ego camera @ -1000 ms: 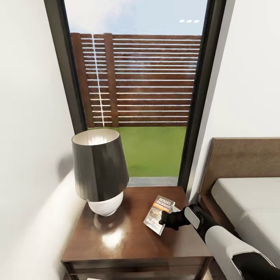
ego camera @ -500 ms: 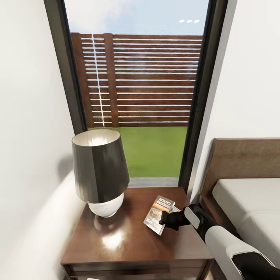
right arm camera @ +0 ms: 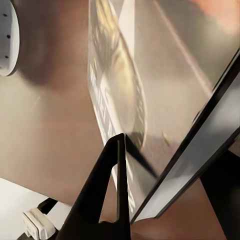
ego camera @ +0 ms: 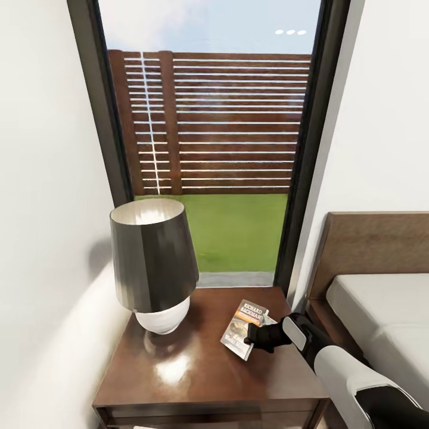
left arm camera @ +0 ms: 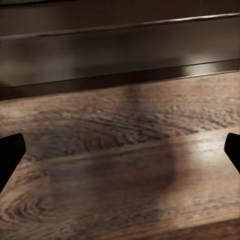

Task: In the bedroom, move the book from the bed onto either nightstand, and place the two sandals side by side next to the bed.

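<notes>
1. Right hand (ego camera: 255, 337): fingers pinched on the near edge of the book (ego camera: 243, 328), over the right part of the nightstand (ego camera: 196, 363)
2. Book: tilted, not lying flat; whether its far edge touches the glossy surface cannot be told
3. Lamp (ego camera: 154, 262): dark shade, white base, on the left of the same surface, well apart from the book
4. Bed (ego camera: 381, 310): just right of the nightstand, pale mattress, brown headboard
5. Left hand (left arm camera: 120, 160): fingers spread wide, low over the plank floor (left arm camera: 125, 190), holding nothing
6. Risk: letting go while the book is tilted could make it slide on the gloss toward the gap beside the bed
7. Risk: a pull-back toward the bed before a full release could drag the book along
8. Sandals: likely the remaining step
</notes>
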